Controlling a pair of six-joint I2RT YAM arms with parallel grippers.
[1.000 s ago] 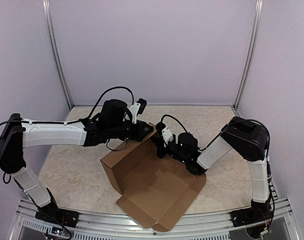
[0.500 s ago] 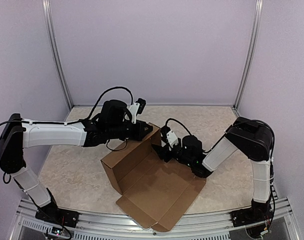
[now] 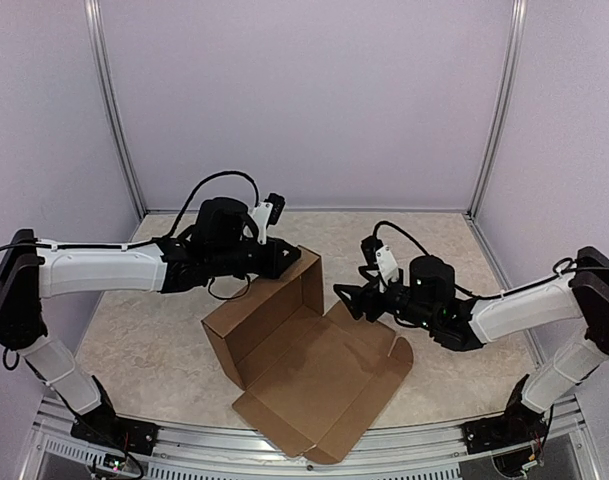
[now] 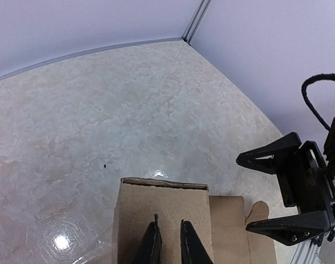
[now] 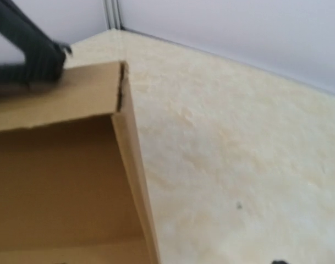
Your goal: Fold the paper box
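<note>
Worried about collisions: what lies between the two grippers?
The raised end wall of the paper box, in the top view; left gripper touches its top, the open right gripper stands clear.

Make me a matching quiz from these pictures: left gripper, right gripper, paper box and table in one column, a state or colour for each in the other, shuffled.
1 left gripper
2 right gripper
3 paper box
4 table

A pale marbled
B fingers wide apart
C brown, partly folded
D fingers nearly together

Pairs: 1-D, 2-B, 3-C, 4-A
</note>
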